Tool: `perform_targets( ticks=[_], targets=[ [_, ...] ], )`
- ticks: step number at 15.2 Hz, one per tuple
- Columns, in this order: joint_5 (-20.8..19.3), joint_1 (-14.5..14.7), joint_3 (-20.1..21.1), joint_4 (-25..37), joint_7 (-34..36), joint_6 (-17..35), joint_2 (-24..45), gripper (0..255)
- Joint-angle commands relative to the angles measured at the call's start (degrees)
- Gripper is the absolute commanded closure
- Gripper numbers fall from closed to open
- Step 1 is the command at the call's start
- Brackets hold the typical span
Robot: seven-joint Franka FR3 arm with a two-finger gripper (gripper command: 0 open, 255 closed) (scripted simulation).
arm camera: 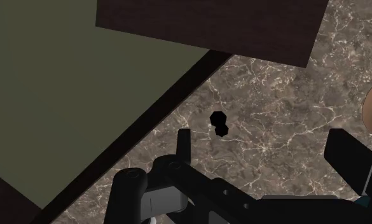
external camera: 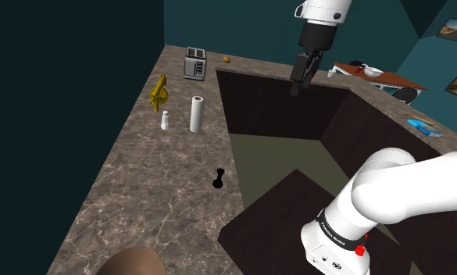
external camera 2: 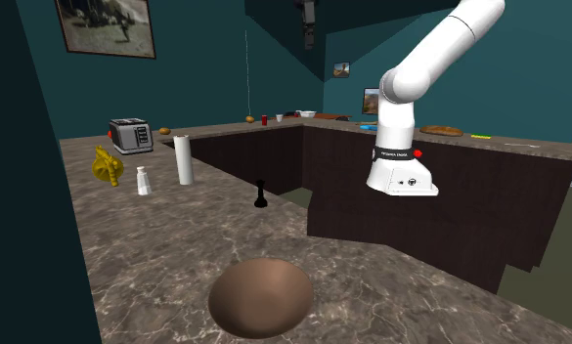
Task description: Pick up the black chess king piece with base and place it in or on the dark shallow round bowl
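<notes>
Beyond the spread tool (arm camera: pixel 264 135), wrist view shows the king (arm camera: pixel 219 123); second exterior view, the bowl (external camera 2: pixel 261 296).

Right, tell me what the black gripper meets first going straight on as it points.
Probably the brown marbled countertop, just beside the small black chess king; the open gripper aims down there, though depth is unclear.
</notes>
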Motion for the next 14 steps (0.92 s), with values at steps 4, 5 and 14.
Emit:
perform_targets(
  ticks=[4, 5, 14],
  targets=[
    [0.45, 0.29, 0.22, -5.23, -0.15, 6.32, 0.64, 0],
    [0.6, 0.39, 0.31, -6.83, -0.2, 8.47, 1.03, 0],
    [1.99, 1.26, 1.35, -17.88, -0.75, 29.09, 9.25, 0]
  ],
)
